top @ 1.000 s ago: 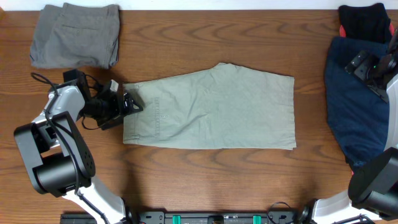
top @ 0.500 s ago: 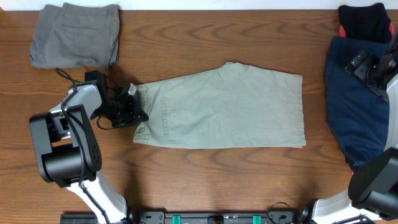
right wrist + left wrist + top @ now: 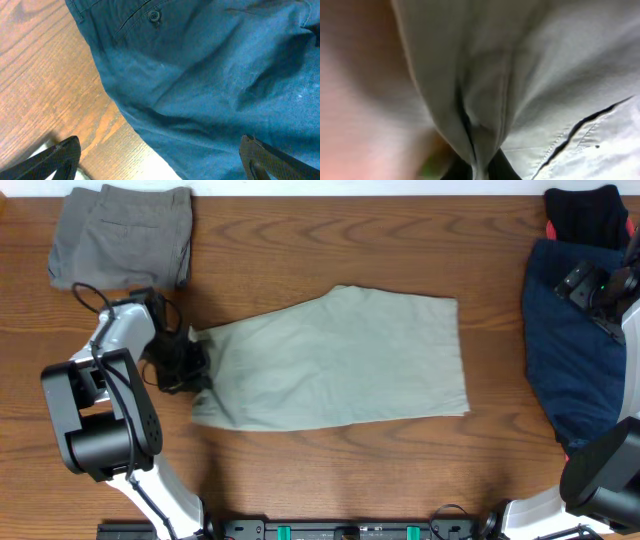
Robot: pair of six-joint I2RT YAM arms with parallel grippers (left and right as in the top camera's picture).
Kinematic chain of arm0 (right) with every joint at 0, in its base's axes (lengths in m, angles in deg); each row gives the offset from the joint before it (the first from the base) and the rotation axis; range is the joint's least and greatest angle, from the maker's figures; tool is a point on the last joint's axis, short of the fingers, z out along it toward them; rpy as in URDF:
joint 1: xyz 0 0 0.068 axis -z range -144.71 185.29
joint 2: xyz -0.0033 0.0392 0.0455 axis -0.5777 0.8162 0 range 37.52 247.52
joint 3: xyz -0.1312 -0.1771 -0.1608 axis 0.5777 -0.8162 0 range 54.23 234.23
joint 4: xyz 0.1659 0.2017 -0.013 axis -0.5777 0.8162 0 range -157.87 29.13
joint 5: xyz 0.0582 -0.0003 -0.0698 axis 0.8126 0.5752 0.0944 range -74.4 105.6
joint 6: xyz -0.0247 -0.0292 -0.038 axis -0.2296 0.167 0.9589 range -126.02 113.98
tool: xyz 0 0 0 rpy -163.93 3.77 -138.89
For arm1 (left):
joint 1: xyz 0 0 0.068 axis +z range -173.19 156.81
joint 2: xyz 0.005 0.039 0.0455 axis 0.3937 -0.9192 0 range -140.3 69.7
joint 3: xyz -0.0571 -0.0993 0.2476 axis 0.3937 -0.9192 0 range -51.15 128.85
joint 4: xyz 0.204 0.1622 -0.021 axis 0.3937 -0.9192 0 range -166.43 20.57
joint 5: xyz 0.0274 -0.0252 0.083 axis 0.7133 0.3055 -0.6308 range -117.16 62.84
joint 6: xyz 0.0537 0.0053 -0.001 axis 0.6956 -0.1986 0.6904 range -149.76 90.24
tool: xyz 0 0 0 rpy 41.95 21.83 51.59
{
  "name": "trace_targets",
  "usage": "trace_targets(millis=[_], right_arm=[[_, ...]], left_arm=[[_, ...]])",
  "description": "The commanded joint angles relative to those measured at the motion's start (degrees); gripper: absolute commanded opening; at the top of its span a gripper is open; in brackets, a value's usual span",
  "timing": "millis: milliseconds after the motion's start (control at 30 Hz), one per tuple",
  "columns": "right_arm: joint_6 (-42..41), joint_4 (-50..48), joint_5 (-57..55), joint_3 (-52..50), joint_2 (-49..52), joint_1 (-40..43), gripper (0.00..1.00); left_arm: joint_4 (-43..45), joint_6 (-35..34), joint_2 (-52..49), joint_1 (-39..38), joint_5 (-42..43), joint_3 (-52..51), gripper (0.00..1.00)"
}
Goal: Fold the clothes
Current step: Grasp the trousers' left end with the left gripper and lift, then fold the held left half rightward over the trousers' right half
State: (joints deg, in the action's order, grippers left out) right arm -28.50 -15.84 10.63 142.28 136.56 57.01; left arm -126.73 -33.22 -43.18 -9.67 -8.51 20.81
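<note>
- The left gripper [image 3: 192, 360] is clamped on the left end of the khaki shorts [image 3: 340, 360]. In the left wrist view, a ridge of the pale cloth [image 3: 520, 60] is pinched between the dark fingers [image 3: 502, 167] at the bottom edge, and cloth fills most of that view.
- Compared with half a second ago, the khaki shorts lie further left on the tabletop [image 3: 330, 470]. The stitched face still faces up. The left arm has swung back to the left with them.
- The khaki shorts lie flat at the centre of the tabletop, apart from every other garment.
- The right gripper [image 3: 598, 285] hovers over the navy garment [image 3: 565, 360] at the right edge, unchanged. Its fingers [image 3: 60, 157] stand wide apart with nothing between them. Navy cloth [image 3: 200, 75] with a button fills that view.
- The folded grey shorts [image 3: 122, 235] lie at the far left corner, just beyond the left arm's cables.
- The black garment [image 3: 590, 215] lies at the far right corner, touching the navy garment.
</note>
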Motion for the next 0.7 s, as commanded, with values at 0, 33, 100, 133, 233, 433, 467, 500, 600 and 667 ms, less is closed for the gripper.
trace_targets(millis=[0,33,100,133,233,433,467,500,600,667], right_arm=[[0.70,0.04,-0.79,0.68,0.52,-0.37,0.99],[0.70,0.04,-0.81,0.68,0.52,-0.35,0.99],[0.70,0.04,-0.79,0.68,0.52,-0.37,0.99],[0.70,0.04,-0.79,0.68,0.52,-0.35,0.99],[0.70,0.04,-0.79,0.68,0.52,-0.35,0.99],[0.70,0.04,-0.79,0.68,0.52,-0.35,0.99],[0.70,0.04,-0.81,0.68,0.52,-0.35,0.99],[0.70,0.04,-0.79,0.68,0.52,-0.35,0.99],[0.70,0.02,-0.79,0.68,0.52,-0.37,0.99],[0.70,0.04,-0.81,0.68,0.52,-0.37,0.99]], left_arm=[[-4.42,-3.32,3.34,0.50,-12.76,6.36,0.06],[-5.92,-3.32,4.28,0.50,-13.60,7.93,0.06],[-8.90,-3.30,6.62,0.50,-14.05,11.17,0.06],[-10.12,-3.30,7.78,0.50,-14.01,12.55,0.06],[-14.38,-3.26,11.56,0.37,-14.01,16.72,0.06],[-23.93,-1.66,17.33,-1.73,-15.17,25.35,0.06],[-25.29,-1.51,17.81,-2.29,-15.61,26.67,0.06],[-26.73,-1.38,18.21,-2.99,-15.76,28.17,0.06],[-29.57,-0.74,18.43,-5.11,-15.74,31.26,0.06],[-30.10,-0.70,18.43,-6.84,-15.72,31.54,0.06]])
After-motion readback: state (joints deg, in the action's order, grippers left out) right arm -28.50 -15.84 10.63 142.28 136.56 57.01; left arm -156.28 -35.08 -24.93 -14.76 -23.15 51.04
